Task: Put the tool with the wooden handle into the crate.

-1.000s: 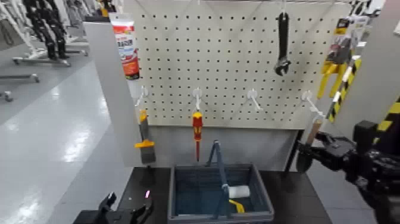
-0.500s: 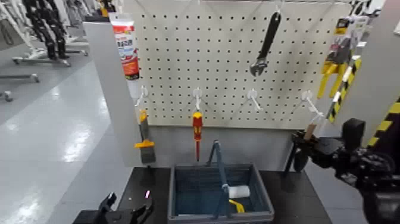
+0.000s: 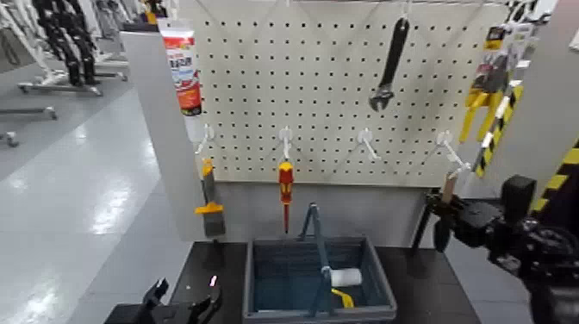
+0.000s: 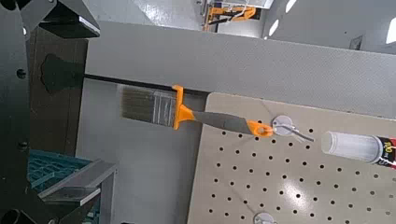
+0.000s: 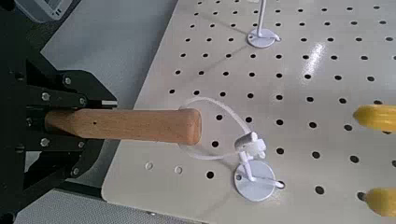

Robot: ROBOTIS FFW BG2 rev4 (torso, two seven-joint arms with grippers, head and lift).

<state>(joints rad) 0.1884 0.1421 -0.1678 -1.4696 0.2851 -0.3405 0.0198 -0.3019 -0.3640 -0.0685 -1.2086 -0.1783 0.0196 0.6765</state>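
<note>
Head view shows the trowel (image 3: 446, 209) clamped in the right gripper (image 3: 445, 203), the farther hand, its long wooden handle up, and the crate (image 3: 320, 277) lower, toward the robot's left.

In the head view, the left gripper (image 3: 183, 298) is cut off by the bottom edge, and the red-lettered tube's (image 3: 181, 69) small print cannot be read.

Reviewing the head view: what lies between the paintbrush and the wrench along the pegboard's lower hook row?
Between the paintbrush and the wrench, the head view shows the red-and-yellow screwdriver hanging from its hook, with a bare hook farther right.
</note>
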